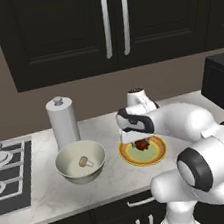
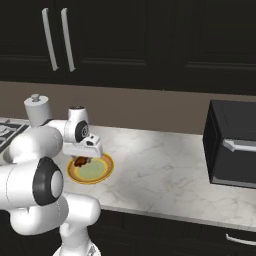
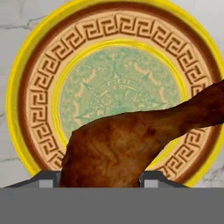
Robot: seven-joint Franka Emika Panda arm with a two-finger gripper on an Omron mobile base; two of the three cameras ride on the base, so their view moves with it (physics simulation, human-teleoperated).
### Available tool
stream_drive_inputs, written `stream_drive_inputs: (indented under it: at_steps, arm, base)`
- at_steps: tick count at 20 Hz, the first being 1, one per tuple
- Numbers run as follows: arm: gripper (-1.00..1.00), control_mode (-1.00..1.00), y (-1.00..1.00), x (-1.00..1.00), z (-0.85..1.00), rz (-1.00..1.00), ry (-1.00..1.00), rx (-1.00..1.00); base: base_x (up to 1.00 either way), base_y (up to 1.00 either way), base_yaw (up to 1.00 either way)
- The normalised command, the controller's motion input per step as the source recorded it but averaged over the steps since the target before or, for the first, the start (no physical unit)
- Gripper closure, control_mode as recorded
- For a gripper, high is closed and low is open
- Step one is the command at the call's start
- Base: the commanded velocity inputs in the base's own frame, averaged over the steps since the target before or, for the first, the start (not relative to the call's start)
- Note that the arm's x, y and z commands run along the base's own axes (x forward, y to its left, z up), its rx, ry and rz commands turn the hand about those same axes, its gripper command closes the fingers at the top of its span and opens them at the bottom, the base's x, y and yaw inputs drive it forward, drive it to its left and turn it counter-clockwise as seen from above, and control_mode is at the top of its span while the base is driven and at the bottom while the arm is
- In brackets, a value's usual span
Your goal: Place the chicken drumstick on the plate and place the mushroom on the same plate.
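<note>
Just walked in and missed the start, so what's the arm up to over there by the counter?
The arm's gripper is closed on the chicken drumstick and holds it right over the plate, which sits on the marble counter. From these views I cannot tell whether the drumstick touches the plate yet. The mushroom lies in the cream bowl to the plate's left, beside the paper towel roll, so that half of the job is not yet done.
</note>
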Motion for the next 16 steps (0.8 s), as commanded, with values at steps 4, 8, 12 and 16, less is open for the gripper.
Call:
stream_drive_inputs:
  at_steps: [4,8,12,16]
  arm:
    - [1.0,-1.0,-0.03,0.0,-0.19,0.0,0.09,0.01]
    - [1.0,-1.0,-0.01,0.0,-0.44,0.0,0.01,0.0]
    - [1.0,-1.0,0.0,0.0,-0.49,0.0,0.0,0.0]
    - [1.0,-1.0,0.0,0.0,-0.11,0.0,0.0,0.0]
  base:
    - [0.0,0.0,0.0]
    - [0.0,0.0,0.0]
    - [0.0,0.0,0.0]
    - [0.0,0.0,0.0]
